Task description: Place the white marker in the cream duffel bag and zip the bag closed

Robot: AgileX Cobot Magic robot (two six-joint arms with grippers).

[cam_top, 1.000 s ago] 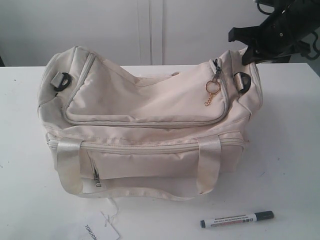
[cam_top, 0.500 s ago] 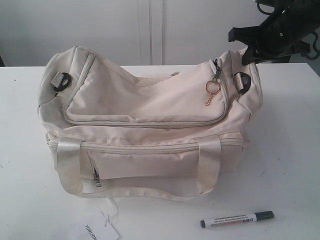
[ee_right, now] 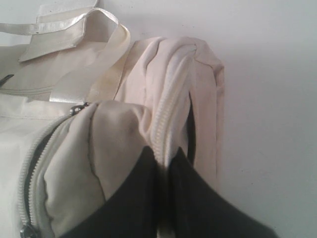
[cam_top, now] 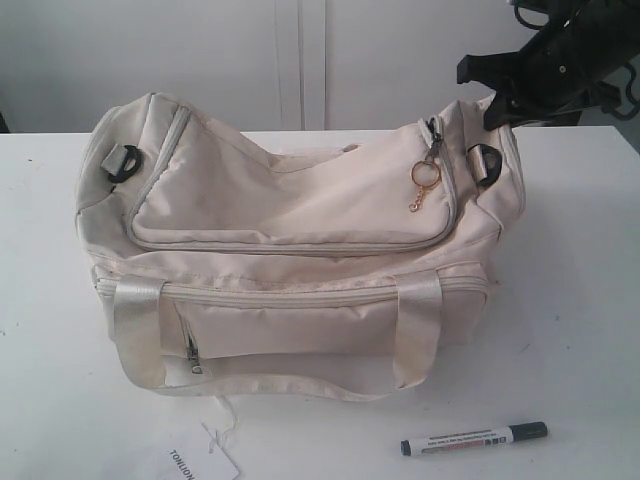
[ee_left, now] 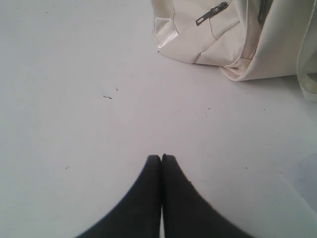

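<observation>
Nothing had moved since the earlier frames. The right gripper (ee_right: 163, 171) pinched a zipper fold at its own end of the bag (cam_top: 290, 200), fingers nearly together. The left gripper (ee_left: 161, 159) hung pressed closed and empty over bare table (cam_top: 580, 320) beside the bag. The marker (cam_top: 474, 438) lay flat in front of the bag, clear of it, with open table around it.

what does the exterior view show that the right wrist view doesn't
Exterior only: the white marker lying in front of the cream duffel bag, a paper tag and the gold ring charm. Right wrist only: the right gripper up close, jaws pinching a fabric fold beside the zip. Both: the bag, its shiny handles and the white table.
</observation>
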